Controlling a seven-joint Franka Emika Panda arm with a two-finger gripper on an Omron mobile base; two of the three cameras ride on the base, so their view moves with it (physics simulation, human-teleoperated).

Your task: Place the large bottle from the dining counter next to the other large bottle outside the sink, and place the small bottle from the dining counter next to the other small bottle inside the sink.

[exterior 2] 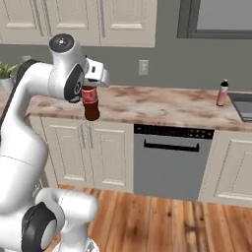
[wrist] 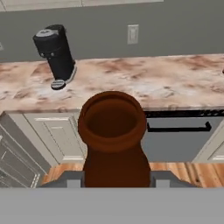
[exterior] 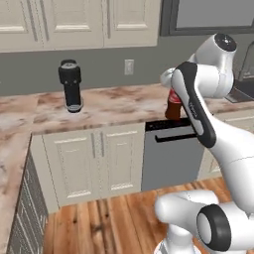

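We count 2 bottles: 1 brown bottle [exterior 2: 90, 104] and 1 pink bottle [exterior 2: 223, 93]. Also 1 black coffee machine [exterior: 71, 85], 1 dishwasher [exterior 2: 170, 162], 1 wall outlet [exterior 2: 143, 67].

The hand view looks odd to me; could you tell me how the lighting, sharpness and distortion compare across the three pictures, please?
Hand view: the brown bottle looms large and soft-edged, its open mouth swollen by closeness; the coffee machine leans from wide-angle tilt. Left base view: flat, even rendered light, only a faint shadow under the machine, no glare on the countertop. Right base view: same even light; the distant pinkish bottle is small and slightly blurred.
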